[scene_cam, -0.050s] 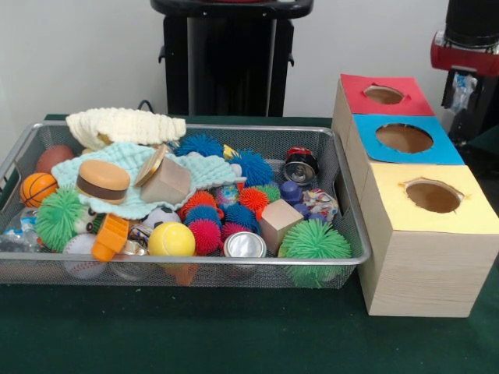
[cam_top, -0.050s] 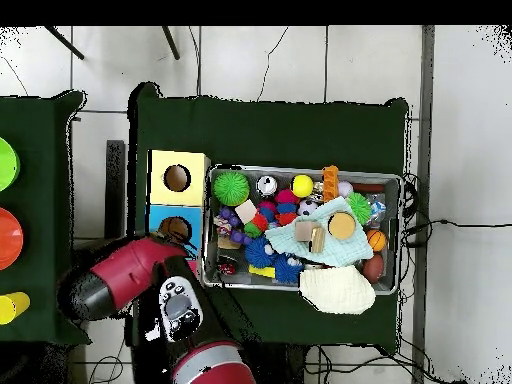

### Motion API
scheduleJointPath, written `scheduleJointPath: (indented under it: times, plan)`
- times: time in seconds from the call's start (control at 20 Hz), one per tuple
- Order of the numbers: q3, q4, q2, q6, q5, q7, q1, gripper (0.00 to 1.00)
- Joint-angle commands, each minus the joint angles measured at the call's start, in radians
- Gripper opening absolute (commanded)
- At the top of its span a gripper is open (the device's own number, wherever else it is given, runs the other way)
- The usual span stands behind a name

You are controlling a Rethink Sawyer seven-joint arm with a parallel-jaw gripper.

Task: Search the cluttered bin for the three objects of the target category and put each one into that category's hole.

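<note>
- While my arm hangs over the box row, my gripper sits right at the row's end box, holding a clear plastic item.
- Front view only: all three boxes, each with one round hole: red box, blue box, yellow box.
- Overhead only: the arm covers the red box, so just the blue and yellow tops show. A second green table beside my arm also shows, with green, orange and yellow items cut off at the edge.
- Wire bin is on the far side of the boxes from my gripper, touching or just beside them. Everything to sort lies inside it, apart from the clear plastic item in my gripper.
- Count in the bin, from the front view:
- 3 green spiky balls, the biggest at the corner nearest the yellow box.
- about 4 blue spiky balls and about 4 orange/pink ones; the pile hides some.
- 2 cans for sure: one upright, one on its side.
- 2 wooden blocks.
- 1 each: basketball, baseball, yellow ball, toy burger.
- 2 cloths: cream, mint.
- Can labels are too small to read.
</note>
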Motion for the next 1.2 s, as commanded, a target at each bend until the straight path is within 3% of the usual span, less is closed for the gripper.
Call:
scheduleJointPath:
  times: [0.05, 0.45, 0.8, 1.05, 1.2]
  plan:
    - [0.071, -0.072, 0.052, 0.084, -0.087, -0.297, -0.115, 0.00]
    - [0.124, 0.027, 0.032, 0.033, -0.141, -0.328, -0.233, 0.00]
    - [0.148, 0.078, 0.024, 0.010, -0.189, -0.280, -0.261, 0.00]
    - [0.192, 0.141, -0.097, 0.082, -0.137, -0.252, -0.269, 0.00]
    - [0.233, 0.123, -0.171, 0.198, -0.063, -0.264, -0.272, 0.00]
